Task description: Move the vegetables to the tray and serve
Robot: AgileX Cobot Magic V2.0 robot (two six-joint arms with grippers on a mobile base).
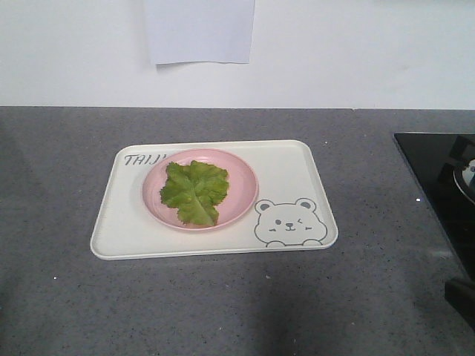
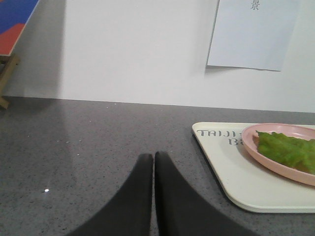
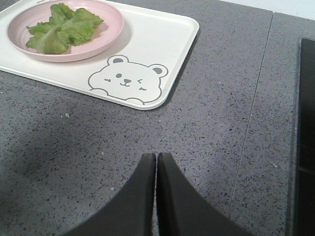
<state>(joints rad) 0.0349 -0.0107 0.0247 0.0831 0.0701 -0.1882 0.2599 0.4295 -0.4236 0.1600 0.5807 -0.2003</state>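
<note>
A crinkled green lettuce leaf (image 1: 194,191) lies on a round pink plate (image 1: 245,189), which stands on the cream tray (image 1: 297,174) with a grey bear face on the grey counter. The left wrist view shows my left gripper (image 2: 153,156) shut and empty, over bare counter left of the tray (image 2: 231,172); the lettuce (image 2: 288,150) is at its right. In the right wrist view my right gripper (image 3: 156,156) is shut on nothing, in front of the tray's bear corner (image 3: 162,44), with the lettuce (image 3: 64,27) far upper left. Only my right gripper's tip shows in the front view, at the lower right edge.
A black cooktop (image 1: 438,178) sits in the counter at the right, also at the right edge (image 3: 307,123) of the right wrist view. A white paper sheet (image 1: 199,31) hangs on the wall behind. A wooden stand leg (image 2: 6,73) is at far left.
</note>
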